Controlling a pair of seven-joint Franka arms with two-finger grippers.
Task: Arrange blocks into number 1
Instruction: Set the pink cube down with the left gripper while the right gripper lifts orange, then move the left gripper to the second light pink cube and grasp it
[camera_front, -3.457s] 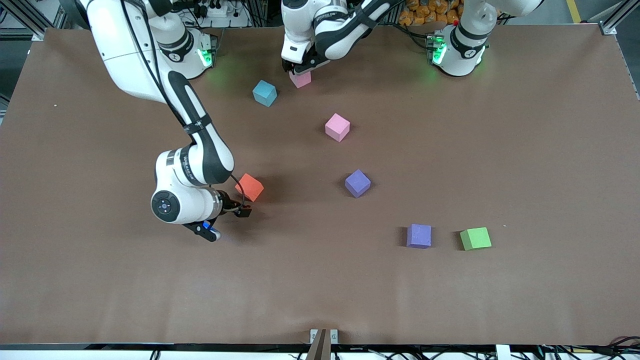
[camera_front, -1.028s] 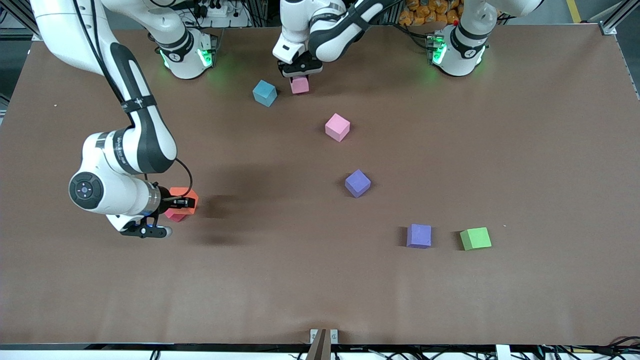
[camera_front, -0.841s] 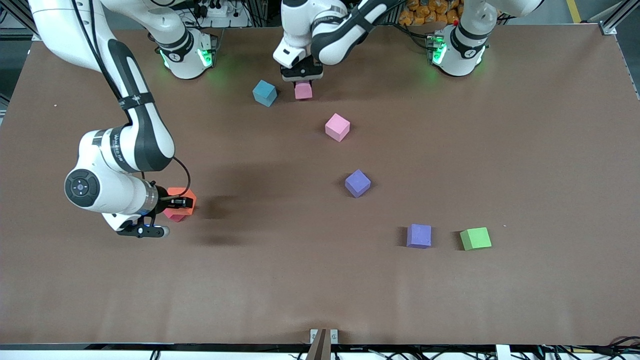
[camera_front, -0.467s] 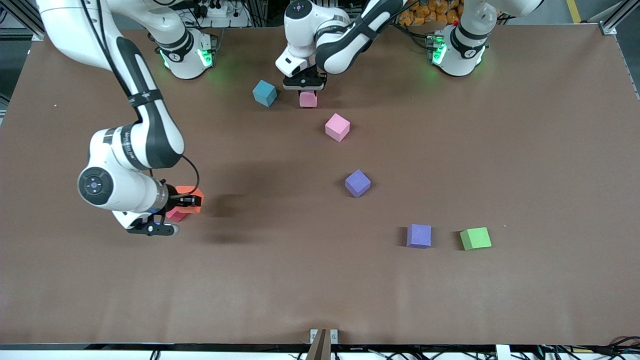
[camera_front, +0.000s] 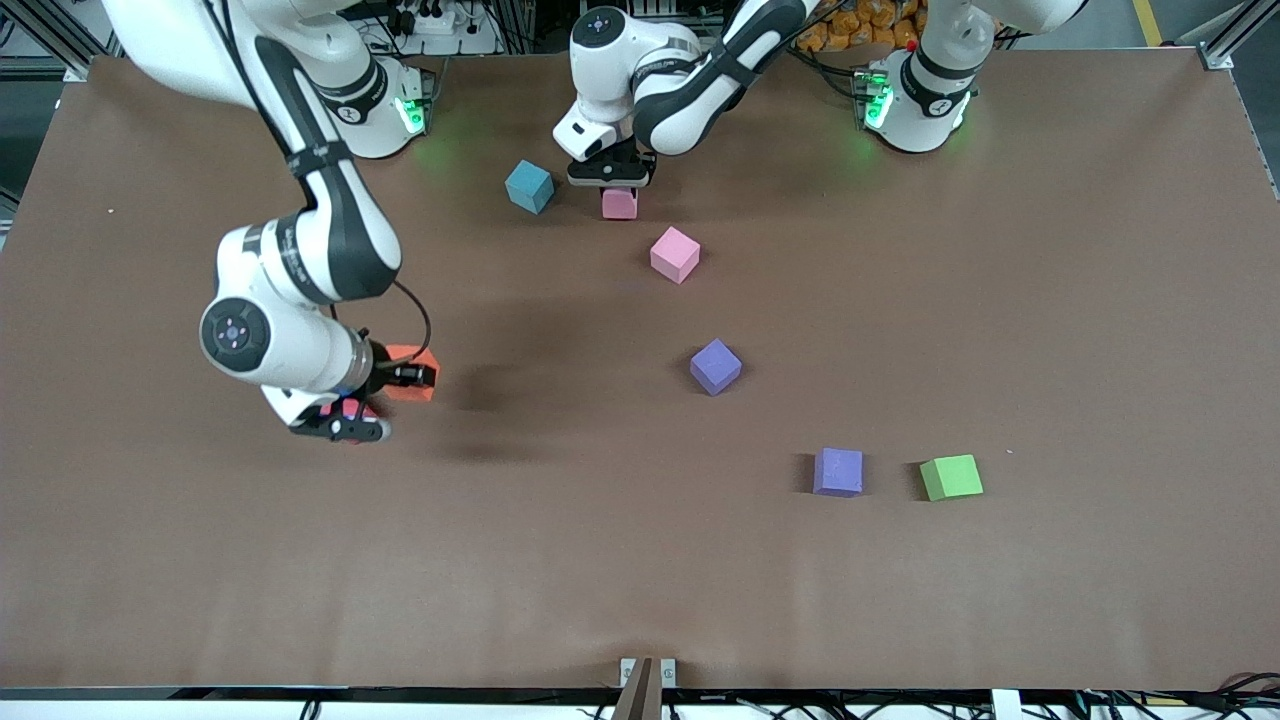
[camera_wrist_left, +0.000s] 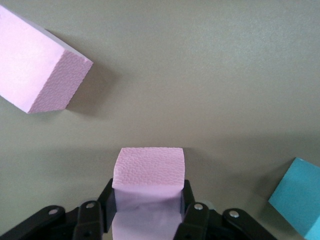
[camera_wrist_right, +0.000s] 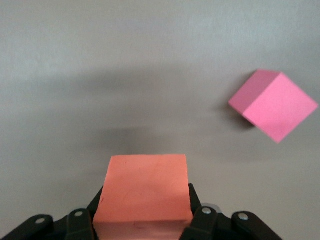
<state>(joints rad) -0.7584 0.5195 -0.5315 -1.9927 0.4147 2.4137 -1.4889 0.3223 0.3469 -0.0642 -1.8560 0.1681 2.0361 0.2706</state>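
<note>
My left gripper (camera_front: 611, 182) is shut on a pink block (camera_front: 619, 204), held just above the table beside the light blue cube (camera_front: 529, 186). In the left wrist view the fingers (camera_wrist_left: 186, 192) clamp that pink block (camera_wrist_left: 148, 167). A second pink block (camera_front: 675, 254) lies close by on the table. My right gripper (camera_front: 408, 376) is shut on the orange block (camera_front: 412, 356), which fills its jaws in the right wrist view (camera_wrist_right: 144, 192). The red block (camera_front: 349, 408) lies under the right wrist, mostly hidden. Two purple blocks (camera_front: 715, 366) (camera_front: 838, 472) rest toward the left arm's end.
A green cube (camera_front: 951, 477) sits beside the purple block that is nearer the front camera. The light blue cube (camera_wrist_left: 300, 197) and the loose pink block (camera_wrist_left: 37, 70) flank the left gripper. The red block (camera_wrist_right: 274, 105) lies beside the right gripper.
The left gripper has carried its pink block closer to the other pink block. The right gripper has carried the orange block up off the red block.
</note>
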